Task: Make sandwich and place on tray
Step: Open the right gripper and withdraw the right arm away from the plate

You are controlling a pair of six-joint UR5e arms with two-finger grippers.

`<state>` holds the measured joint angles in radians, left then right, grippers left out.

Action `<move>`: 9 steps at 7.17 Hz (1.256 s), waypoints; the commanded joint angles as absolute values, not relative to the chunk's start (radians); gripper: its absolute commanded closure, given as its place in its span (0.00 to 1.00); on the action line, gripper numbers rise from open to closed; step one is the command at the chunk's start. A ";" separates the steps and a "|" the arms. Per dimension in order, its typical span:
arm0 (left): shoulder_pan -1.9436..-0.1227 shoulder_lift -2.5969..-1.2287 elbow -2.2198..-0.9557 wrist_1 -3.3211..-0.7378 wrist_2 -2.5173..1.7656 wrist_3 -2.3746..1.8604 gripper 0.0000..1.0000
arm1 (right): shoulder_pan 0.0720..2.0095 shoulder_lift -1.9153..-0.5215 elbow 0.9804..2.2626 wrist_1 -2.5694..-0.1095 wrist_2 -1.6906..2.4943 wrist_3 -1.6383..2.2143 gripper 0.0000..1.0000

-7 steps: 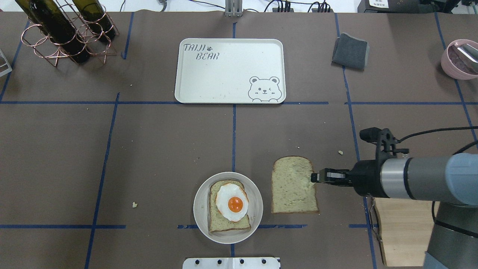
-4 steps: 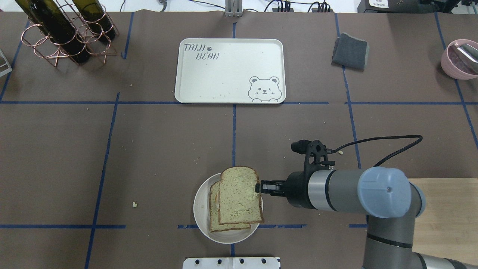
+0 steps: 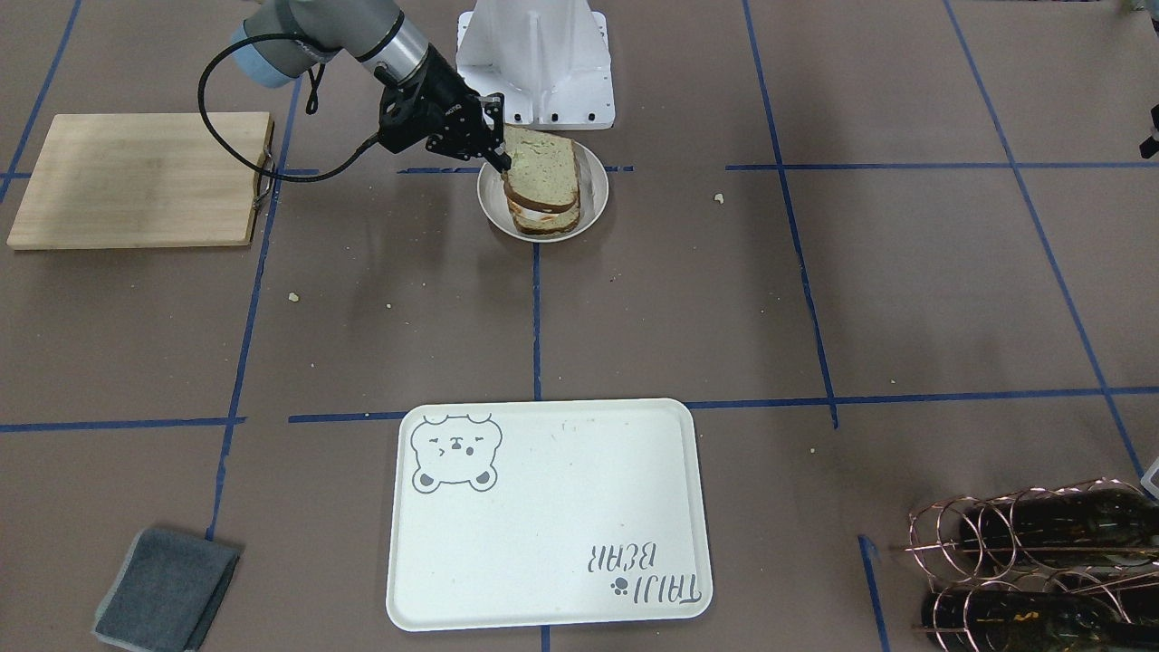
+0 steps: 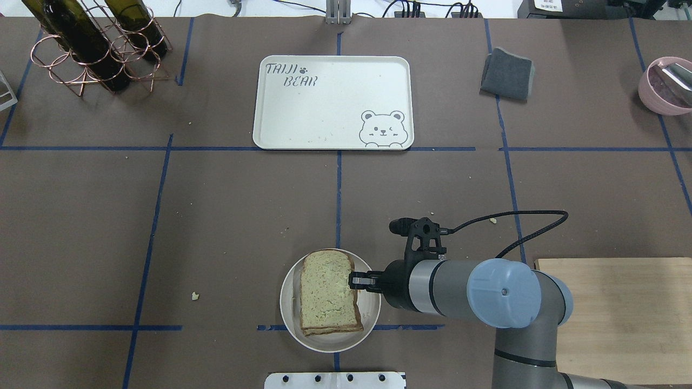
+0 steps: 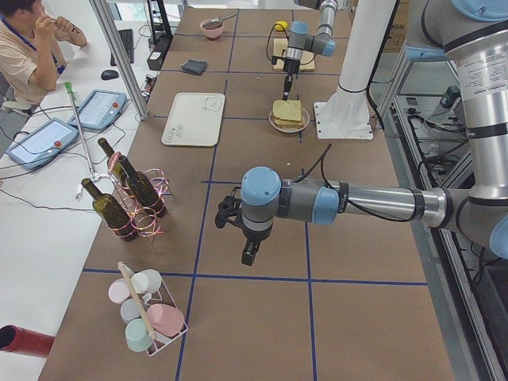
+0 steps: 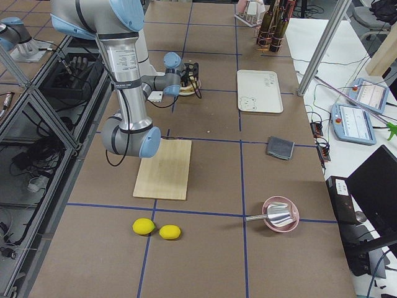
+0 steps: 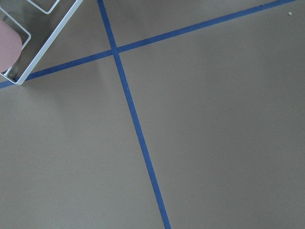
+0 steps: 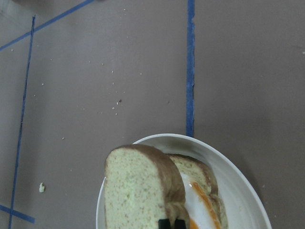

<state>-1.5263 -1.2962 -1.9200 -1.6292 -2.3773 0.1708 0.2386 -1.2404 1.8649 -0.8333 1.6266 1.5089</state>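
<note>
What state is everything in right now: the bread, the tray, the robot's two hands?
top slice, pinched at one edge, covering the egg.
right gripper, jaws shut on the top slice.
left gripper, open or shut: cannot tell.
tray, nothing on it yet.
plate, carrying bread and egg.

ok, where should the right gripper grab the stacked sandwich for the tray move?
Probably the crust edge facing the right gripper, coming in flat from that side, jaws spanning both slices of the sandwich. The stack does not lie flat yet; only the top slice is pinched now. The plate rim may block the lower finger.
</note>
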 commanded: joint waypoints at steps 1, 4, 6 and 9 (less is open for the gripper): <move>-1.526 -1.296 -1.916 -1.629 -2.378 0.170 0.00 | 0.219 -1.246 1.850 -0.850 1.590 1.505 0.01; -1.526 -1.298 -1.922 -1.631 -2.378 0.172 0.00 | 0.273 -1.209 1.942 -1.172 1.610 1.464 0.00; -1.523 -1.331 -1.943 -1.643 -2.362 0.167 0.00 | 0.438 -1.218 1.993 -1.383 1.775 1.323 0.00; -1.514 -1.423 -2.009 -1.745 -2.306 0.161 0.00 | 0.705 -1.287 1.994 -1.551 1.890 0.960 0.00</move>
<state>-1.5165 -1.3723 -1.9891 -1.6855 -2.3136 0.1633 0.5903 -1.2424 1.9933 -1.5051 1.8484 1.1172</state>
